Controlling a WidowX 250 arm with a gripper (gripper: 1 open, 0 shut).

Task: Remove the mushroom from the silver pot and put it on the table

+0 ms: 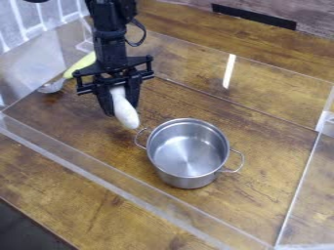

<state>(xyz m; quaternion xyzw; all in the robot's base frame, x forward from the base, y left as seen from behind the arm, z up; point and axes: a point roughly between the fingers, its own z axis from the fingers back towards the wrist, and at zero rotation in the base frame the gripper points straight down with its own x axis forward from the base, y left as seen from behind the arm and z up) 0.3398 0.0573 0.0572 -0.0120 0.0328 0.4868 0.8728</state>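
"Item one, the mushroom: which way does it lie?"

"One mushroom (125, 108), white stem showing, cap largely hidden. The stem end points down toward the near edge of the counter (85, 156), veering slightly right in the view; the long axis slopes along that line, tilted rather than upright."

"Count the rest."

"One silver pot (188, 153), round, lidless, two loop handles, set near the counter's front plastic strip (137, 194). One spoon with a yellow-green handle (81, 64), toward the far left corner. Its grey metal bowl is by the left edge."

"And the pincer?"

"One pincer (116, 86), black, clamped on the mushroom at its cap end. The stem sticks out below the fingers, on the near side."

"Place of the mushroom?"

"Outside the silver pot, beyond its left-hand handle, over the stretch of counter between the pot and the far left corner. Near the handle. Whether the stem tip touches the wood cannot be told."
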